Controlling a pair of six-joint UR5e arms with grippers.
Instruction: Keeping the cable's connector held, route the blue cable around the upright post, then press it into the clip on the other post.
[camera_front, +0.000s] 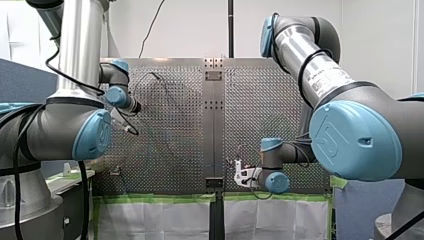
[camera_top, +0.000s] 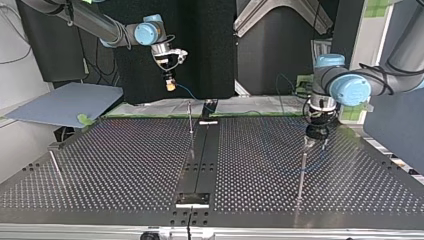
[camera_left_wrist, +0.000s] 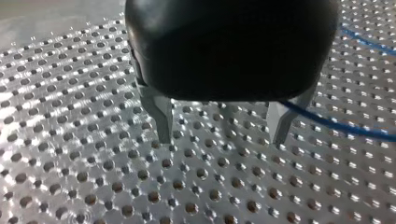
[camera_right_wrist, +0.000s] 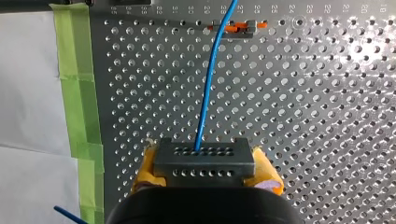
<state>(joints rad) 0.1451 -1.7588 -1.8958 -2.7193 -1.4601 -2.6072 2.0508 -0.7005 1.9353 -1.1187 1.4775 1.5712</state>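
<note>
Grey connector (camera_right_wrist: 204, 161) in right tool's (camera_right_wrist: 205, 171) grip, blue cable (camera_right_wrist: 208, 84) straight ahead

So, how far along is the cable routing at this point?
Done: my right pincer is shut on the connector, blue cable trailing from it. In hand: my left pincer hangs open low over the table, cable beside one finger, not gripped. Left: I see no wrap around a post and no clip pressing yet.
</note>
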